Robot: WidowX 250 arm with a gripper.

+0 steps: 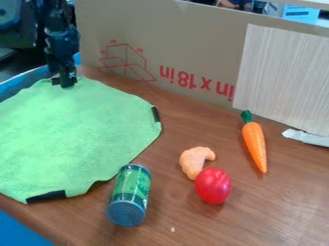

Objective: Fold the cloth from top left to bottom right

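at upper left, gripper (65,85) on fuzzy green cloth (70,129)

A: Cut off?
B: Soft green cloth (70,129), left side. Black jointed arm (57,31), top. Brown wood-grain bench (289,211), right side.
A: Hidden?
B: Bit of the curved pale-orange piece (193,161), behind the glossy red oval (212,185).
A: Unclear?
B: Label on green cylindrical can (130,194), blurred. Pale speck (173,229), bench's near side, too small to ID.
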